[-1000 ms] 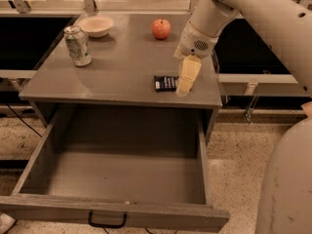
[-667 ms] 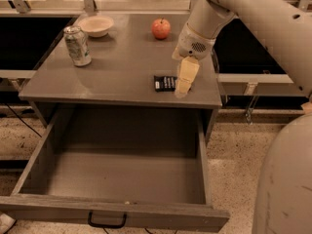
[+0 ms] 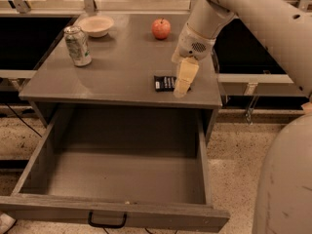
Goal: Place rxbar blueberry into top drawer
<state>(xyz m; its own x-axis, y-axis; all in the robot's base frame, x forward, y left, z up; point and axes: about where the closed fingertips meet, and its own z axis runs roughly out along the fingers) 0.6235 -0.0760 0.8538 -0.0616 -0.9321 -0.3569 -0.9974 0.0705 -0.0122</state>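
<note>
Snack bar (image 3: 164,83): dark wrapper with pale lettering, lying flat on the worktop (image 3: 117,74) near its front right edge. It sits directly beneath and just left of the jaws, which hide its right end.
Jaws: pointing down over the right end of the snack bar, at the tip of the pale arm (image 3: 243,9) that reaches in from the upper right. Whether they touch the bar cannot be told.
Jaw state: cannot tell whether open or closed.
Drawer (image 3: 112,212): pulled far out, below and in front of the jaws, with grey walls and floor and a black handle (image 3: 107,222) on its front panel.
Apple (image 3: 161,28): red, behind the jaws and a little to their left, well apart.
Can (image 3: 78,45): upright, far to the left of the jaws, near the worktop's left edge.
Bowl (image 3: 96,25): pale, just behind the can, far left of and behind the jaws.
</note>
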